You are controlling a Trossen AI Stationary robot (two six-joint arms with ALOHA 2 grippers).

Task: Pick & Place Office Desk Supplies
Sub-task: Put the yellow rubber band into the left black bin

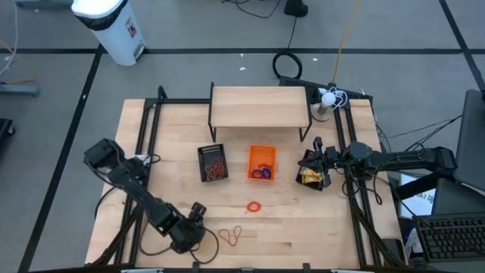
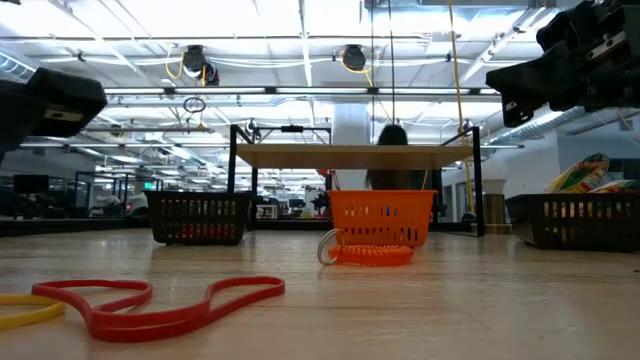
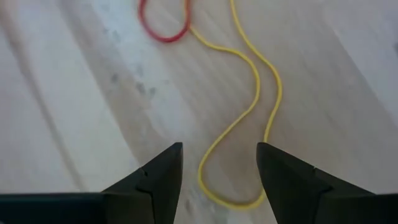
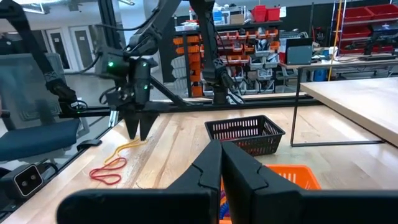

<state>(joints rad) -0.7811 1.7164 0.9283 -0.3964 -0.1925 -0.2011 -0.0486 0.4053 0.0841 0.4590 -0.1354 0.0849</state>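
Observation:
A yellow rubber band (image 3: 239, 124) and a red rubber band (image 3: 163, 25) lie flat on the wooden table near its front edge, their ends overlapping. My left gripper (image 3: 219, 168) points steeply down over the yellow band. It is open, with one finger on either side of the band's near loop. The right wrist view shows its fingertips (image 4: 138, 132) just above the table, by the yellow band (image 4: 127, 146). An orange coiled ring (image 1: 254, 205) lies loose at mid-table. My right gripper (image 4: 221, 152) is shut and empty, held level above the right-hand black basket (image 1: 312, 176).
A black basket (image 1: 213, 162) with red bands and an orange basket (image 1: 262, 163) with purple rings stand at mid-table. The right-hand black basket holds yellow packets. A low wooden shelf (image 1: 260, 106) spans the back. Bare tabletop lies around the bands.

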